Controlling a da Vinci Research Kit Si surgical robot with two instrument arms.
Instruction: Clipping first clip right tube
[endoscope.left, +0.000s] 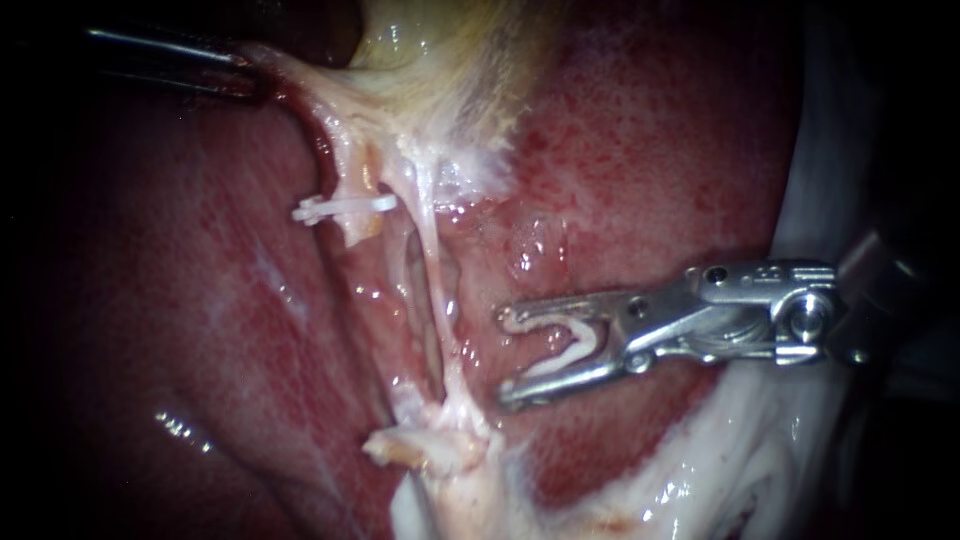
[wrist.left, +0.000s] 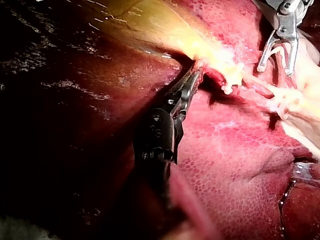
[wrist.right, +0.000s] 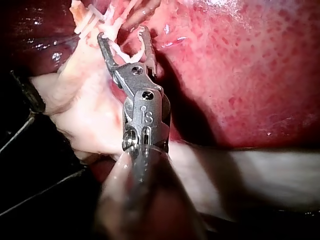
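the right instrument (endoscope.left: 505, 356) has its jaws wide apart, with a v-shaped clip (endoscope.left: 580, 340) held between them. the clip's open mouth points sideways at the right tube (endoscope.left: 432, 275), near it but not touching. that thin pale tube runs up and down over the red liver (endoscope.left: 650, 150), across the way the jaws point, and up past it the left instrument (endoscope.left: 240, 65) is clamped on pale tissue (endoscope.left: 300, 80).

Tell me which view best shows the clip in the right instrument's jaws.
Endoscope view: the loaded clip lies side-on, its whole white shape visible between the right instrument's jaws. The left wrist view shows it small and distant; the right wrist view, foreshortened and partly hidden.
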